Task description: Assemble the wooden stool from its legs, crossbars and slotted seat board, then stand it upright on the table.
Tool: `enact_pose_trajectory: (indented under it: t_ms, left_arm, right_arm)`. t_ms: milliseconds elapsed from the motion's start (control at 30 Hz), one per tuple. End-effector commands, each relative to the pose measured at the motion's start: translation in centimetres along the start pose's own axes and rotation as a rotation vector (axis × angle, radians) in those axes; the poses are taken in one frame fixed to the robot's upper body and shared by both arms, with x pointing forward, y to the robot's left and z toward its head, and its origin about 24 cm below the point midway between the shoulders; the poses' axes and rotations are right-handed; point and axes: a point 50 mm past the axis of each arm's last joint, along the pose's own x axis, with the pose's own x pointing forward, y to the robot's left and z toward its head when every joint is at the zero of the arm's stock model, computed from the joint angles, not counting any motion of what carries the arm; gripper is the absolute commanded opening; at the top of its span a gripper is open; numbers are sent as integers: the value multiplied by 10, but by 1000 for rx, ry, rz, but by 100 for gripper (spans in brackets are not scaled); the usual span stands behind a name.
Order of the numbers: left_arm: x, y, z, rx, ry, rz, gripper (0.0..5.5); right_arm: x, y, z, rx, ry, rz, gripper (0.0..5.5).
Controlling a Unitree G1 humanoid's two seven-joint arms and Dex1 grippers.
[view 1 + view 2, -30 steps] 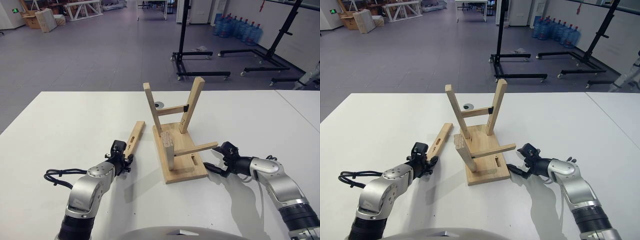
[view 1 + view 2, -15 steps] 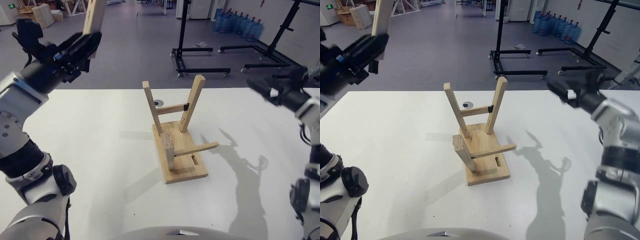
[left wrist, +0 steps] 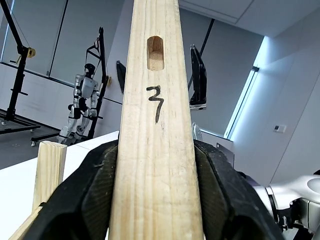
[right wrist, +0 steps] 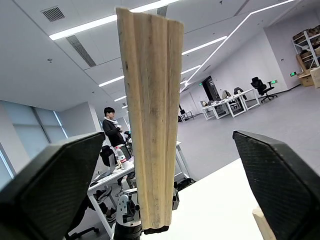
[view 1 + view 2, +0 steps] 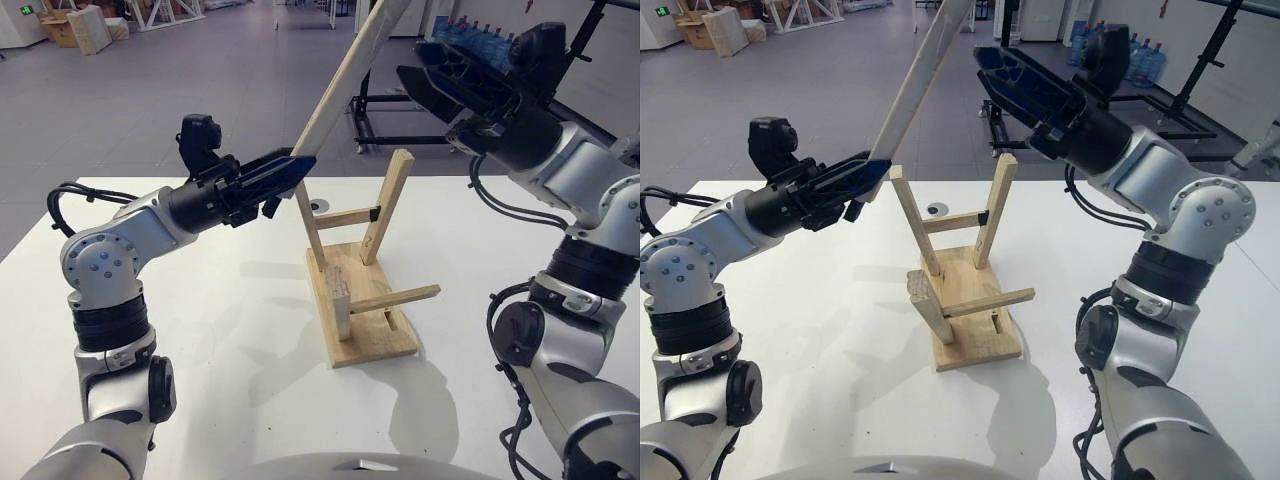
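Both arms have swung inward since half a second ago. The left pincer (image 5: 295,168), which then held the loose leg (image 5: 345,80) high and far out to the side, now carries it in over the stool. The right pincer (image 5: 410,58) has come across from the far right to meet the leg's upper end.

The loose leg is a pale, straight-grained wooden bar. The left wrist view shows an oblong mortise (image 3: 155,52) cut in its face, with a dark pen mark just below. The left pincer is clenched on the leg's lower end, a black finger (image 3: 90,200) pressed to each side. From there the leg slants up and away toward the right pincer.

The right pincer stands released, its fingers (image 4: 50,185) spread wide. The leg's cut end (image 4: 150,125) is still just beyond their tips (no contact that I can see).

Below both pincers, well apart from them, the part-built stool lies upside down on the white table (image 5: 200,300). Its seat board (image 5: 370,340) is flat on the table. Two legs (image 5: 305,215) stand up from the board's far end, joined by a crossbar (image 5: 343,217), and the left one's top is just beneath the left pincer. A third leg (image 5: 335,300) stands at the near end. A second crossbar (image 5: 395,298) juts from it over an open slot (image 5: 387,320) in the board, its free end toward the right pincer's side.
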Motion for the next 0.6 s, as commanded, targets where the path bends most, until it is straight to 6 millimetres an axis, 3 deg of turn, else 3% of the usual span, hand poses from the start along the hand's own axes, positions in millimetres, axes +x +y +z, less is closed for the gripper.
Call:
enact_pose_trajectory:
  t_ms: [33,433,600]
  left_arm:
    - [4,-3,-4,0,17,-21,206]
    - [12,-4,-16,-18,48,-46,206]
    - [12,-3,-17,-18,46,-45,206]
  right_arm:
    - [8,-3,-9,49,-5,-3,540]
    - [24,7,-20,140,-34,59,540]
    - [25,7,-25,162,-38,42,458]
